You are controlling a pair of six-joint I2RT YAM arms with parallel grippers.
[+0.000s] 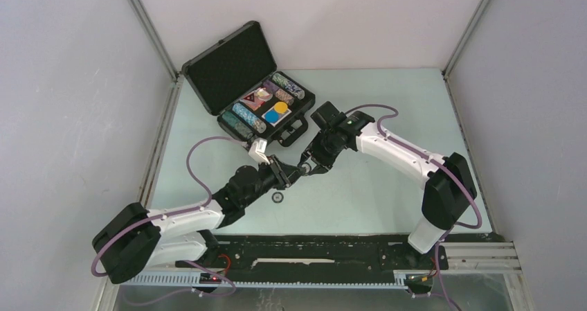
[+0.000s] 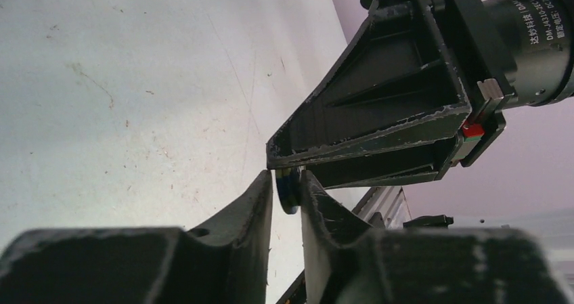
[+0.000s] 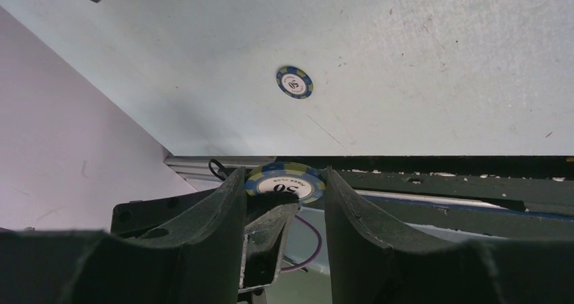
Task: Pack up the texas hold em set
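Note:
A blue and yellow "50" poker chip is held in the air between both grippers. My left gripper is still closing on its flat faces, and the chip shows edge-on there. My right gripper closes on its rim from both sides, with a left finger showing beneath the chip. In the top view the two grippers meet at mid table, left and right. A second "50" chip lies flat on the table just below them and also shows in the right wrist view.
The open black case stands at the back left, lid up, with rows of chips, a yellow disc and cards in its compartments. Metal rails run along the table's near edge. Walls close off three sides.

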